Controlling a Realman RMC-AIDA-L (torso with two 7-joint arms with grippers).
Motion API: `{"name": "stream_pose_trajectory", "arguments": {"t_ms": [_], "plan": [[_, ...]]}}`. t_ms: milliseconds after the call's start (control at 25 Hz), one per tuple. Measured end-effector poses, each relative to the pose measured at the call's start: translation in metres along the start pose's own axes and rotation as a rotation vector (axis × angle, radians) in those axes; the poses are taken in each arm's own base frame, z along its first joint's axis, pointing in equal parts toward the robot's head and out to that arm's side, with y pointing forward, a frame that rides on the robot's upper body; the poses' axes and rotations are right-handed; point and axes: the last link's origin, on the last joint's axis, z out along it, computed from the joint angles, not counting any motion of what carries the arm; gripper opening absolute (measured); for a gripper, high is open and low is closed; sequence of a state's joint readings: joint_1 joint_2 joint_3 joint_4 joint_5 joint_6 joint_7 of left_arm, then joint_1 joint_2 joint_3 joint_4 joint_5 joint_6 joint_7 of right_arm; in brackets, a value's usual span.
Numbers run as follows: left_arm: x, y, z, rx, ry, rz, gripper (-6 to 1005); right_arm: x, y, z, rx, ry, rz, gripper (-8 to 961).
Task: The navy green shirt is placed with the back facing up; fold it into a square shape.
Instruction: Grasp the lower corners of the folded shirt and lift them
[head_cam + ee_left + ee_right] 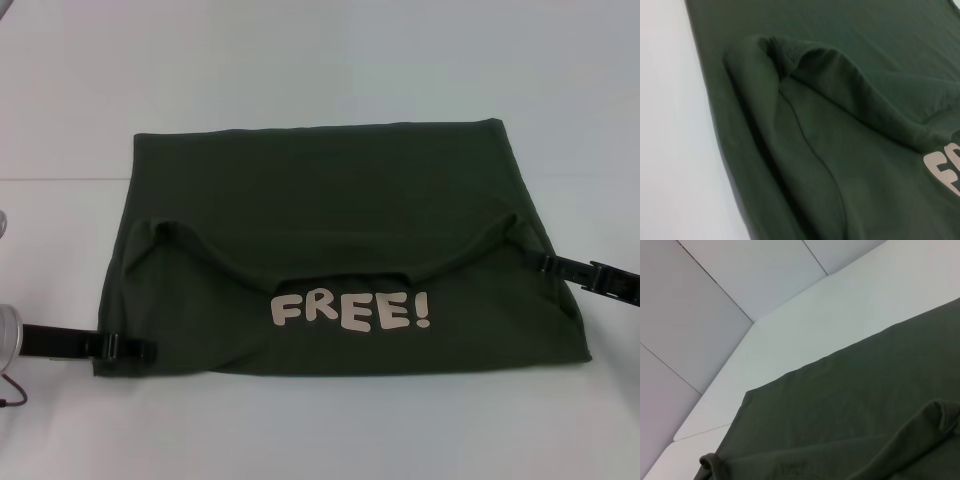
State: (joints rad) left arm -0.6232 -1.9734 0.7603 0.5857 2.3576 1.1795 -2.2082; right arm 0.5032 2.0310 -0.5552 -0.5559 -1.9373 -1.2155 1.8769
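Navy green shirt [330, 250] part-folded; left pincer seemingly touching side edge, right pincer open above the other

White table [320, 60] — folded navy green shirt [330, 200] lies flat.

light: even, soft | shadows: faint | glare: mild on table [320, 60] | focus: slightly soft

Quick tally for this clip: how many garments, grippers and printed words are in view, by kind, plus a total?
Shirts: 1, the navy green shirt, partly folded on the white table.
Grippers: 2, the left gripper and the right gripper, each at a side edge of the shirt.
Printed words: 1, "FREE!".
Total: 4.
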Motion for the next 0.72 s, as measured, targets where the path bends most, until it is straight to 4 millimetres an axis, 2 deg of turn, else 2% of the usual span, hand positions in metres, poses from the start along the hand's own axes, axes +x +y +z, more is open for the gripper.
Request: {"name": "stream_pose_trajectory", "arguments": {"t_ms": [520,600,720], "plan": [[0.001,0.001,0.0,-0.003,-0.001,0.009,136,-0.006,0.001,-0.002,-0.005,0.032,-0.005,924],[0.001,0.001,0.0,-0.002,0.0,0.009,88,-0.013,0.001,-0.006,-0.001,0.076,0.012,924],[0.002,0.0,-0.001,0.001,0.002,0.008,40,-0.035,0.003,-0.015,0.045,0.181,0.046,924]]}}
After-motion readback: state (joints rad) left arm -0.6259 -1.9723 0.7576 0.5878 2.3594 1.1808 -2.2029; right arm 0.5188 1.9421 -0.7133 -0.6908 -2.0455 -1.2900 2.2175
